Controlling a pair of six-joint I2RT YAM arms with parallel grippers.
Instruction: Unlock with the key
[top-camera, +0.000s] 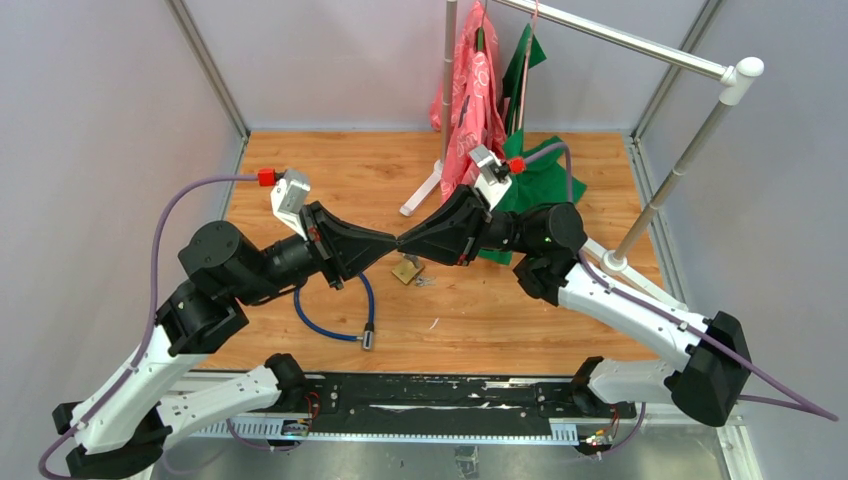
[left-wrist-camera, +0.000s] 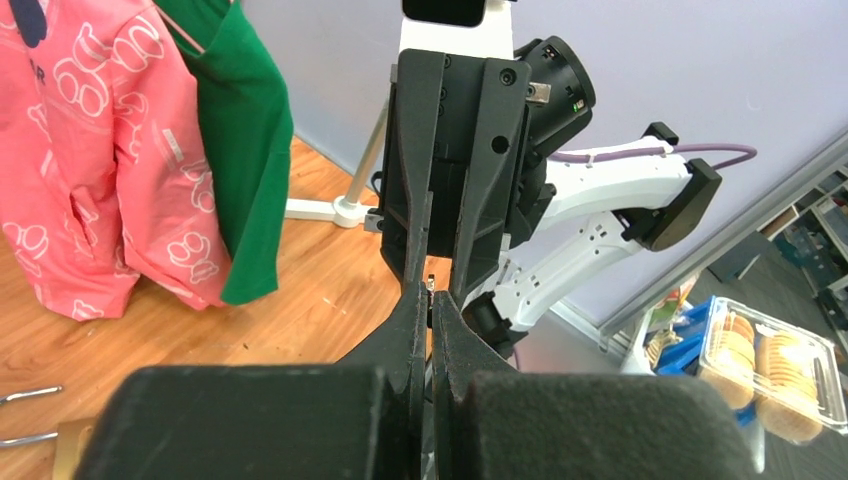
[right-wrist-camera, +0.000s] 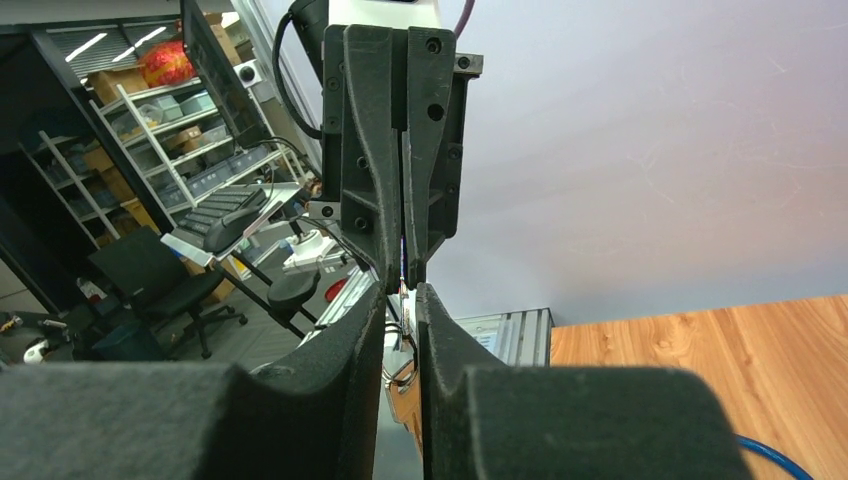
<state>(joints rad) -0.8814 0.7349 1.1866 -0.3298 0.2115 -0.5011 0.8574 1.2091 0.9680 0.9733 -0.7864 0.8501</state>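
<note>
Both grippers meet tip to tip above the middle of the table (top-camera: 300, 170). Left gripper (top-camera: 391, 245): fingers (left-wrist-camera: 405, 335) drawn to a narrow slit, pointing right. Right gripper (top-camera: 407, 243): fingers (right-wrist-camera: 372, 330) likewise nearly together, pointing left. A thin pale sliver (right-wrist-camera: 403, 277) shows where the four tips converge; whether either gripper clamps it, and what it is, cannot be told.

Left arm: rises from its base at the near left, bends at the elbow, and runs inward with the wrist roughly level. Right arm: mirrors this from the near right, with its elbow over the right side of the table.

Padlock (top-camera: 405, 270): brass, lying on the table just below and nearer than the joined tips, apart from both grippers. Its edge also shows at the lower left of the left wrist view. A small silvery item (top-camera: 425, 282) lies just beside it, too small to identify. A blue cable (top-camera: 330, 325) lies near the left arm.
</note>
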